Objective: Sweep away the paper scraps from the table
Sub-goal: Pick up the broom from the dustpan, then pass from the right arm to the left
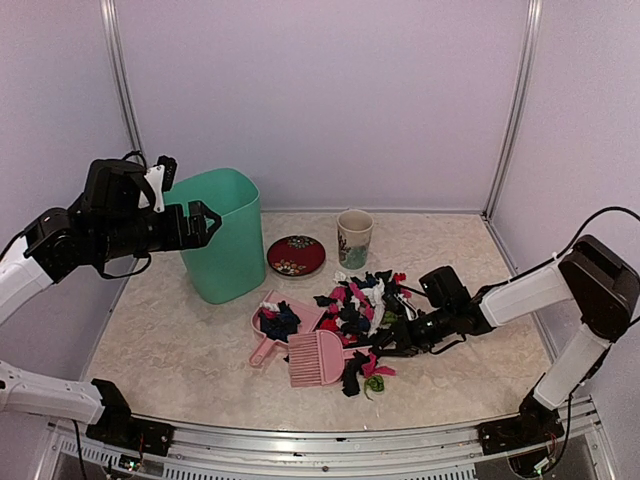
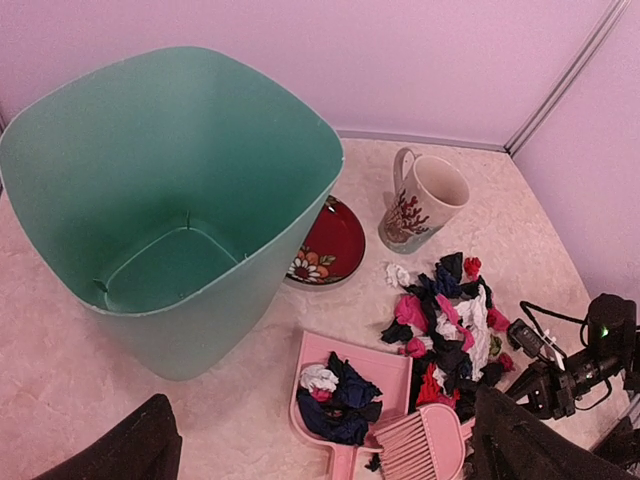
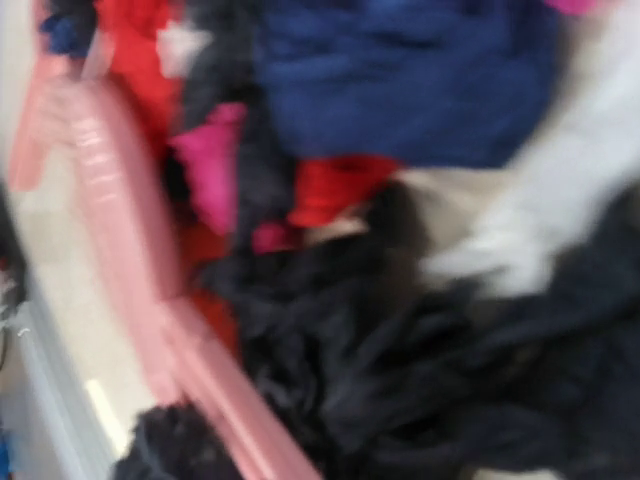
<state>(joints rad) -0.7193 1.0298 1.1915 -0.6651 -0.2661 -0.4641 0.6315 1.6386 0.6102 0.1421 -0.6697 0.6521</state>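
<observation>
The paper scraps (image 1: 365, 300) lie heaped on the table (image 1: 180, 350), mostly black with red, pink, white and blue bits. More scraps (image 2: 340, 395) fill the pink dustpan (image 1: 300, 308). A pink comb-like brush (image 1: 315, 358) lies beside the pan, its handle running into the heap. My right gripper (image 1: 392, 342) is low in the heap at that handle. Its wrist view is blurred, showing only scraps (image 3: 400, 380) and the pink handle (image 3: 200, 370); its fingers are hidden. My left gripper (image 1: 197, 226) hangs open and empty in front of the bin.
A tall green bin (image 1: 225, 235) stands at the back left, empty inside (image 2: 170, 265). A red flowered plate (image 1: 296, 255) and a cup (image 1: 353, 237) sit behind the heap. Pale walls close the back and sides, and a metal rail (image 1: 330, 440) runs along the front.
</observation>
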